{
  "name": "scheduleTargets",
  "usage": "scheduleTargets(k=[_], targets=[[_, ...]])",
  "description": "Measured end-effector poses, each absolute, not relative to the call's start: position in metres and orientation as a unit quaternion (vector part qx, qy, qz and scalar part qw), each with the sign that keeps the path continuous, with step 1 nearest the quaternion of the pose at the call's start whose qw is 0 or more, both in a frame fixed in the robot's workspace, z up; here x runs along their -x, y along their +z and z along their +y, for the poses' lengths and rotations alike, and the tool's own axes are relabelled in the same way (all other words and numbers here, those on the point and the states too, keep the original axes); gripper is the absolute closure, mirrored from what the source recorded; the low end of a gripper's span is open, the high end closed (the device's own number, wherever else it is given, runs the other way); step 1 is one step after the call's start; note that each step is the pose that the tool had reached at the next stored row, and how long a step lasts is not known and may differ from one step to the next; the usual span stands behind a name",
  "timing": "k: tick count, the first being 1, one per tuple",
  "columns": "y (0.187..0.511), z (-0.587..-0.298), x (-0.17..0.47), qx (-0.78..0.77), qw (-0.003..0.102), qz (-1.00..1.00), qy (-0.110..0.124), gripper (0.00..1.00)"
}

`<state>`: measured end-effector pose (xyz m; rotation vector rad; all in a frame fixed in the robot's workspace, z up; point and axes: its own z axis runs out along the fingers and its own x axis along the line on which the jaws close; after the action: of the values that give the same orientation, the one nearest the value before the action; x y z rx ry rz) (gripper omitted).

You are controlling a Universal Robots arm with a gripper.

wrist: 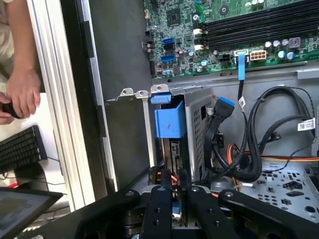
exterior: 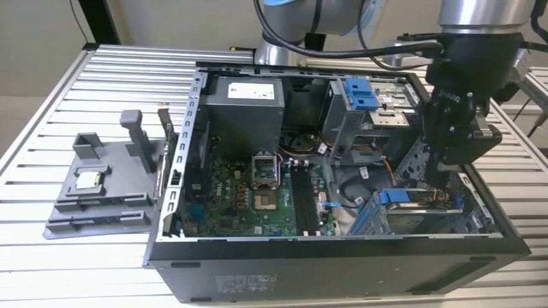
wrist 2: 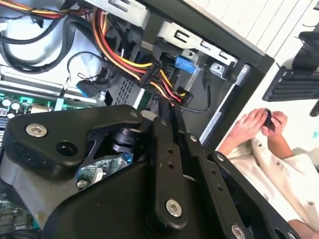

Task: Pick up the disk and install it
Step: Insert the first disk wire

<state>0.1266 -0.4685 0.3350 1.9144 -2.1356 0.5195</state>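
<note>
The disk (exterior: 418, 204) stands on edge in the drive cage (exterior: 402, 221) at the computer case's lower corner on the exterior view's right, with its blue bracket (exterior: 396, 196) towards the motherboard. In the first wrist view the disk (wrist: 175, 149) is a thin edge behind the blue bracket tab (wrist: 169, 122), inside the perforated cage (wrist: 197, 114). My gripper (exterior: 441, 183) reaches down into the case over it. Its two black fingers (wrist: 160, 199) straddle the disk's near end, and the gripper (wrist: 174, 196) looks shut on the disk. In the second wrist view the gripper (wrist 2: 178, 129) points at the power cables (wrist 2: 159, 87).
The case holds a green motherboard (exterior: 256, 186), a power supply (exterior: 244, 106), an upper bay with a blue tab (exterior: 361, 93) and cable bundles (wrist: 259, 144) beside the cage. A grey fixture with a small chip (exterior: 90, 181) sits at the exterior view's left. A person's hands (wrist 2: 259, 122) are outside the case.
</note>
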Motion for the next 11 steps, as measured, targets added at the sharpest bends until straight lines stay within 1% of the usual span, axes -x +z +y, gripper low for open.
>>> scheduleTargets(k=[8, 9, 11], targets=[[0.342, -0.487, -0.125, -0.655, 0.102, -0.731, 0.163, 0.00], [0.342, -0.490, -0.124, -0.655, 0.101, -0.731, 0.161, 1.00], [0.342, -0.491, -0.122, -0.655, 0.100, -0.732, 0.161, 1.00]])
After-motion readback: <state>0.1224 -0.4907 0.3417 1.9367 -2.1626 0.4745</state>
